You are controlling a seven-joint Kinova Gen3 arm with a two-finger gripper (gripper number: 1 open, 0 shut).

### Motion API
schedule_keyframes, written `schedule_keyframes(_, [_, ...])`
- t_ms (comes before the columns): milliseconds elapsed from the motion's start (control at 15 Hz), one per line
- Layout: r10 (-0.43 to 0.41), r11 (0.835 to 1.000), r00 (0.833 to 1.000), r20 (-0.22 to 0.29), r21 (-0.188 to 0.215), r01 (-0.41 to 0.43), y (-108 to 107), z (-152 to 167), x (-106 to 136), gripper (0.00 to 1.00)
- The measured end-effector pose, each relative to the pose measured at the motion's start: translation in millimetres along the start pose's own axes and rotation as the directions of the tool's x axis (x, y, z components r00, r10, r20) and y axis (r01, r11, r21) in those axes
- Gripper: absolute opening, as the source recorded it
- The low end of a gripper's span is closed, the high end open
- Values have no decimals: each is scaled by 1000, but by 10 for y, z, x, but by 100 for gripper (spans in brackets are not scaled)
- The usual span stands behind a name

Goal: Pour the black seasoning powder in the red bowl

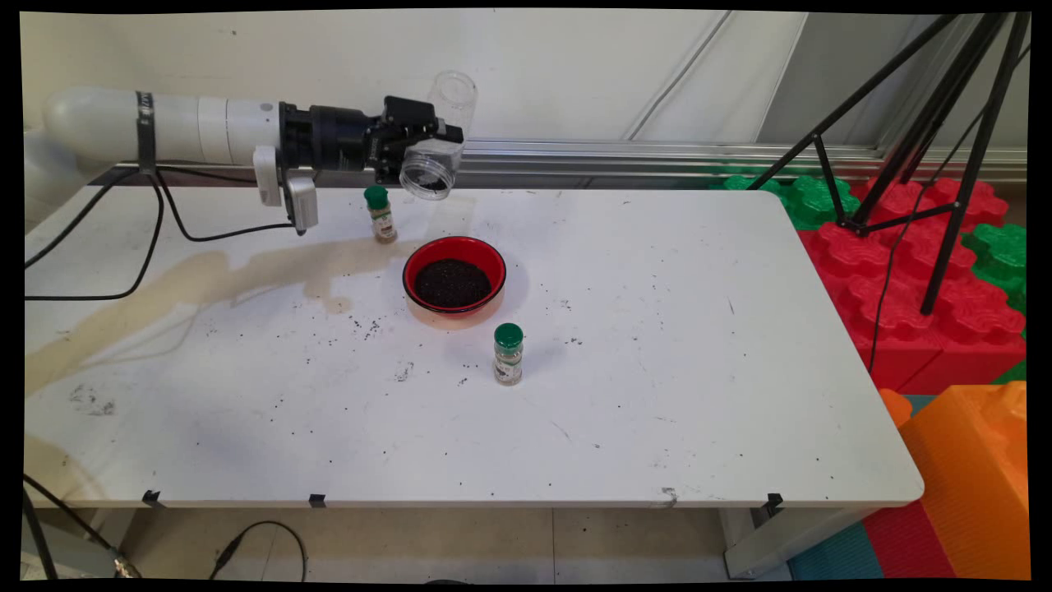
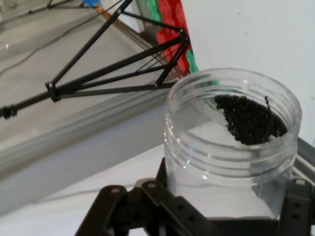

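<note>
I have the gripper (image 1: 423, 152) clamped on the tilted clear jar (image 1: 434, 160) above the red bowl (image 1: 454, 279), which holds dark granules, some remaining in the jar.

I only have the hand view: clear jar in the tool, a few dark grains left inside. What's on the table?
Observer: A red bowl with dark grains in it, near the middle of the white table.
Operator: Anything next to it?
Observer: Two green-capped bottles: the far spice bottle stands behind the bowl, and the near spice bottle stands in front of it. Both are upright and apart from the bowl.
Operator: Jar attitude?
Observer: The tool holds the jar in the air above the red bowl. The jar is tipped, with its mouth facing down and toward the near side.
</note>
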Motion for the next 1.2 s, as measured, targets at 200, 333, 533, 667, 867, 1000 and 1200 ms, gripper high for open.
schedule_keyframes(200, [-100,995,995,5,4,100,-22,-11,-19,0])
schedule_keyframes(333, [-160,987,987,7,5,160,-34,-19,-28,0])
schedule_keyframes(533, [-249,969,969,6,7,249,-50,-24,-34,0])
schedule_keyframes(667, [-331,944,944,2,7,331,-64,-31,-36,0])
schedule_keyframes(867, [-456,890,890,-4,7,456,-88,-37,-41,0])
schedule_keyframes(1000, [-534,845,845,-8,6,534,-102,-39,-48,0])
schedule_keyframes(1200, [-649,761,761,-16,-1,649,-118,-40,-53,0])
